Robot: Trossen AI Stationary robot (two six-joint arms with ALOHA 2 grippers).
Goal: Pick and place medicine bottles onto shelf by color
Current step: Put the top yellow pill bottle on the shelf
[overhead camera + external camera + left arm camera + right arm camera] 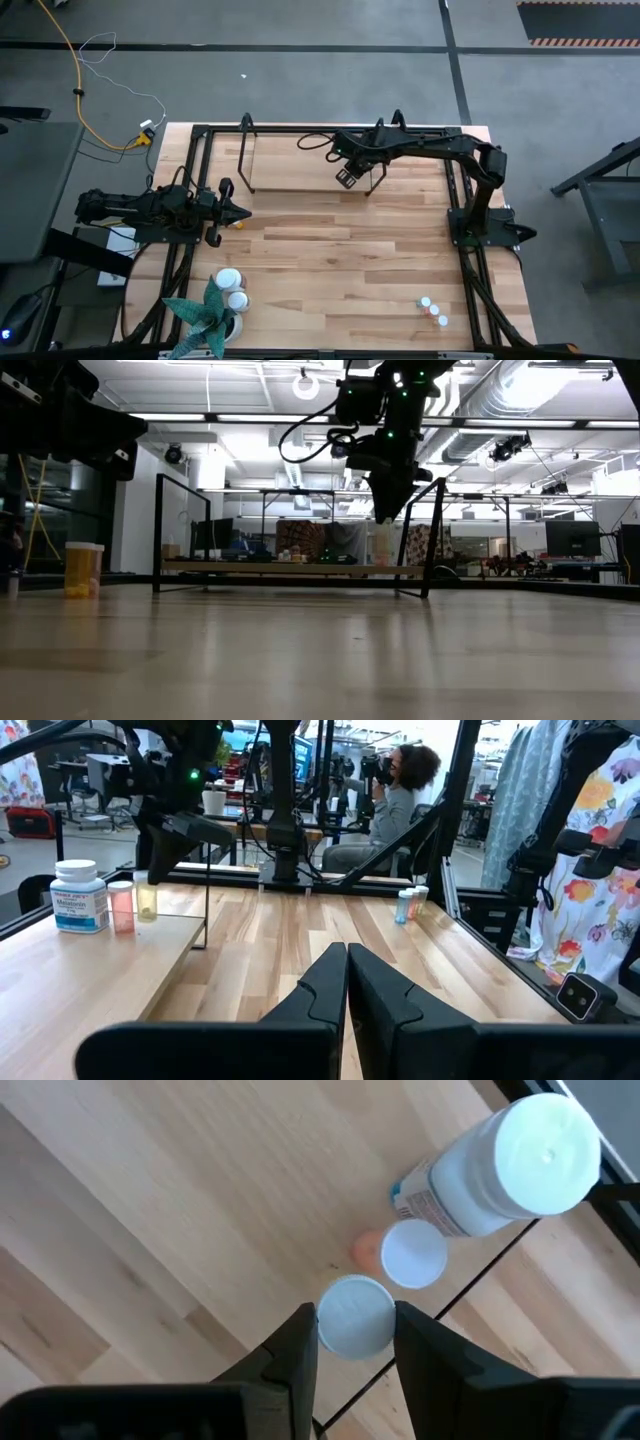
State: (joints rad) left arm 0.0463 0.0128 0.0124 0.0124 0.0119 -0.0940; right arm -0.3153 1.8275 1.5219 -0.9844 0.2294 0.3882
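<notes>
The shelf [290,160], a light-wood board in black tube hoops, stands at the table's far side. My right gripper [348,178] hangs over its right end, shut on a small white-capped medicine bottle [352,1315]. Just beside it on the shelf stand an orange bottle with a white cap [413,1253] and a larger white bottle [500,1165]. More medicine bottles stand on the tabletop: two larger white ones [232,290] at the near left and three tiny ones [433,312] at the near right. My left gripper [243,212] waits shut at the table's left side. My right gripper pinches the small bottle at its white cap [335,1320], one finger on each side. The fingers come from above, slanting steeply down. The bottle hangs upright under them [385,545]. I cannot tell whether its foot rests on the shelf board.
A green spiky plant [205,315] in a white pot stands at the near left by the white bottles. A yellow bottle [83,568] stands at the left in the low view. Black frame tubes [460,200] run along the table's sides. A person [400,790] sits beyond the table.
</notes>
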